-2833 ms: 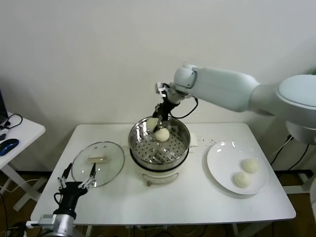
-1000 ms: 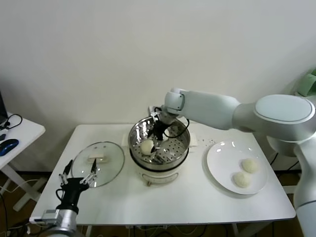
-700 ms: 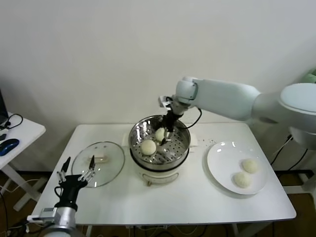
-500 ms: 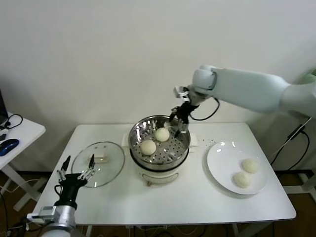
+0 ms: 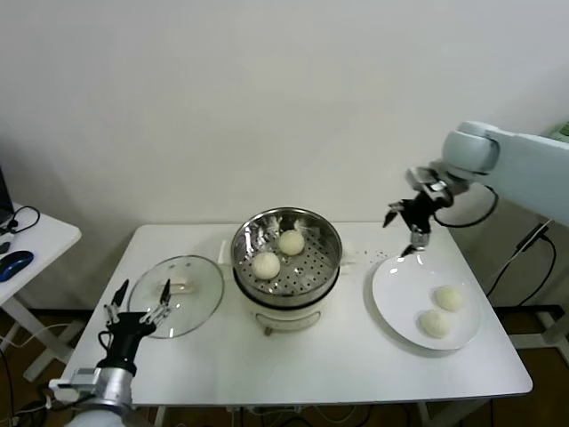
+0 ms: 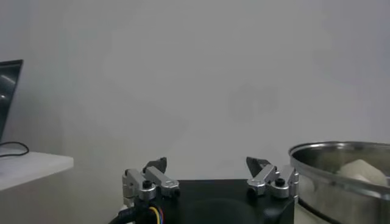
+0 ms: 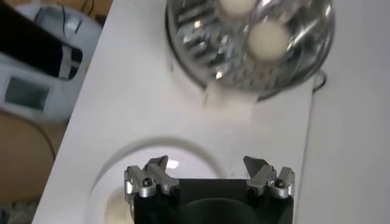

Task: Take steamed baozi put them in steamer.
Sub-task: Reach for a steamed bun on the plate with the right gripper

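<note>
While two baozi (image 5: 278, 253) sit in the steamer (image 5: 286, 259), the right pincer (image 5: 407, 229) hovers empty, fingers spread, above the plate (image 5: 396, 294); the left pincer (image 5: 135, 307) idles agape by the bench (image 5: 338, 365) edge.

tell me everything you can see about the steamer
The steamer is a round, shiny steel basket with a perforated floor, sitting on a cream-white pot base at the middle of the table. It stands upright and uncovered; the glass lid lies flat on the table to its left. Two baozi rest inside, side by side. No gripper touches it.
</note>
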